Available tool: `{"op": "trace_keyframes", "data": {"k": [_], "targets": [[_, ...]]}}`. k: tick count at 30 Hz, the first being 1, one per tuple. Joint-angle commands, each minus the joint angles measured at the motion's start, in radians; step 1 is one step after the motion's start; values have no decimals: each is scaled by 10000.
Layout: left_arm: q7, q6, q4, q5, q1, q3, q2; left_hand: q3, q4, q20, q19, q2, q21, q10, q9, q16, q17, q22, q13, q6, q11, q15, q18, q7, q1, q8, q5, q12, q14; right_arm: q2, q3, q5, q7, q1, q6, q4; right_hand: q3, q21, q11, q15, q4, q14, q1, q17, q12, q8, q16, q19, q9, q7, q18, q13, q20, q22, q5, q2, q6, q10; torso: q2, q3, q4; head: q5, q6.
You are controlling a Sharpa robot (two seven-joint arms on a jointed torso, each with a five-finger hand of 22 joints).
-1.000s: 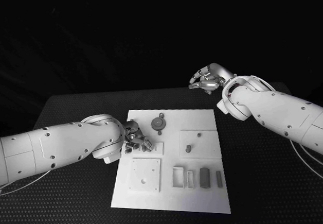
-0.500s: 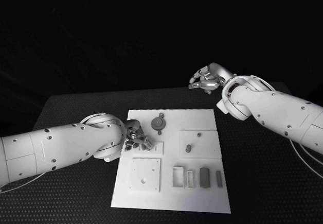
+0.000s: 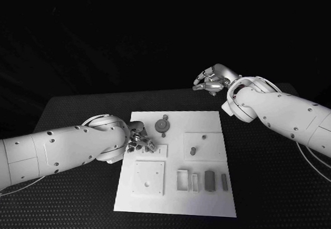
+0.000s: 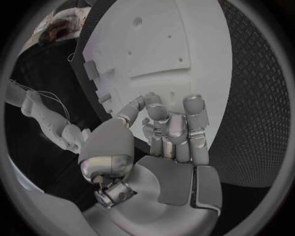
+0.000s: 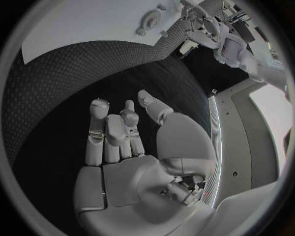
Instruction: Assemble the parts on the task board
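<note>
The white task board (image 3: 176, 199) lies in the middle of the head picture on the black worktop (image 3: 282, 196), with bare worktop showing on both its sides and below it. The left hand (image 3: 140, 142) sits at the board's left edge, fingers curled in; whether it holds anything I cannot tell. The right hand (image 3: 211, 81) hangs at upper right, above the board's far edge and well apart from it, fingers loosely spread and holding nothing. On the board, a round grey part (image 3: 162, 126) lies near the top, a small peg (image 3: 193, 150) stands at centre right, and upright grey parts (image 3: 209, 181) line the lower right. No writing can be read.
</note>
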Motion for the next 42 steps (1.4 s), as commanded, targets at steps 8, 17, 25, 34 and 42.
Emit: {"op": "trace_keyframes", "data": {"k": [8,17,25,34,42], "targets": [[73,136,-42,-150,20,-1,40,474,-482,-5,-77,882,52,-45,33,50,-16,208,-17,-37,-1,-188,187,55,862,-47,5,52,-108,5,6,13,84,-5,94,7,-29,-68,-14,-26,40,-23,-105,17,-17,-22,-59,7,15,114,269,-6,-49,176,-32,-16,51,-18,-8,2,215,-1,-12],[35,306,-86,-185,20,-1,126,475,-483,-6,-79,884,55,-47,57,53,-22,207,-21,-37,-1,-188,188,54,866,-61,-8,55,-110,7,6,13,86,-5,92,23,-29,-69,-15,-27,39,-22,-106,18,-16,-23,-60,9,18,113,269,-6,-50,176,-32,-16,51,-18,-4,9,210,1,-19],[-8,287,-75,-677,17,-4,225,483,-495,-7,-77,880,62,-45,84,60,-28,207,-23,-32,-5,-190,191,51,885,-74,-6,61,-107,-2,6,13,88,-5,96,46,-28,-70,-15,-27,39,-22,-108,19,-16,-24,-60,10,20,113,269,-6,-51,177,-32,-15,51,-19,2,9,207,-5,-40],[-35,309,-10,-684,16,-7,258,483,-490,-4,-71,880,69,-42,109,65,-35,206,-25,-25,-8,-193,189,49,886,-88,6,67,-102,-9,6,13,90,-5,98,65,-28,-71,-16,-27,39,-22,-109,19,-16,-24,-60,11,22,112,269,-6,-52,177,-32,-15,52,-19,-7,3,218,-22,-52],[-22,62,-5,-498,16,-7,223,313,-87,-15,-76,403,42,-75,211,69,-136,169,-59,-42,38,-166,219,90,463,-452,-1206,96,-106,-22,6,13,89,-5,90,66,-30,-71,-16,-28,38,-22,-112,20,-16,-25,-60,11,24,112,269,-6,-52,177,-33,-20,52,-20,-6,-7,217,-34,-35]]}}
